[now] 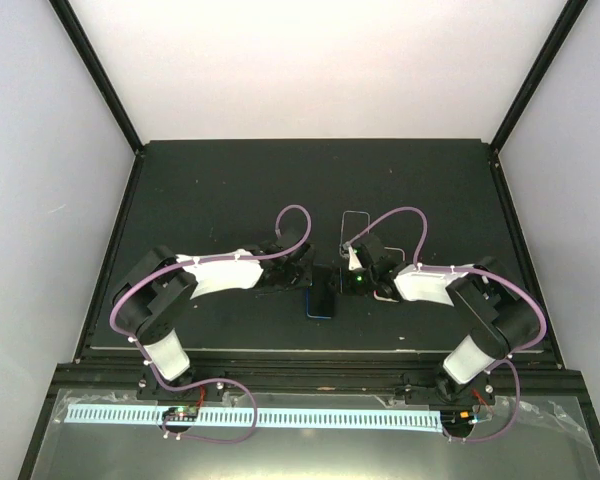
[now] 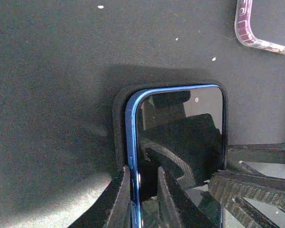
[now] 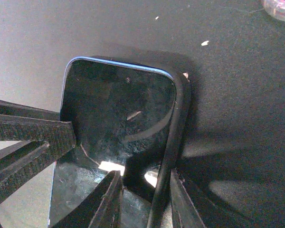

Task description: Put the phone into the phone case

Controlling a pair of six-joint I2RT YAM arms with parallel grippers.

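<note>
Left wrist view, nearest first: the left gripper has its two ribbed fingers drawn into a narrow pinch on the blue left edge of the phone, one finger outside the edge and one over the glass. In the right wrist view, the right gripper straddles the opposite long side. Its outer finger lies against the rim of the case, and its inner finger stands off the rim with a gap showing, so these fingers are slightly spread, not clamped. The phone is a slim slab, glossy black screen up, with a bright blue frame and rounded corners; the glass mirrors the fingers. It lies in the matte black case, its right side sunk inside the rim and its left edge riding above it. Its long axis runs from the near edge of the tabletop toward the far edge, with the rounded end pointing away from both wrist cameras. It sits about midway between the side edges, closer to the near edge. Beyond it to the right, apart from it, lies a clear cover with a pinkish rim.
</note>
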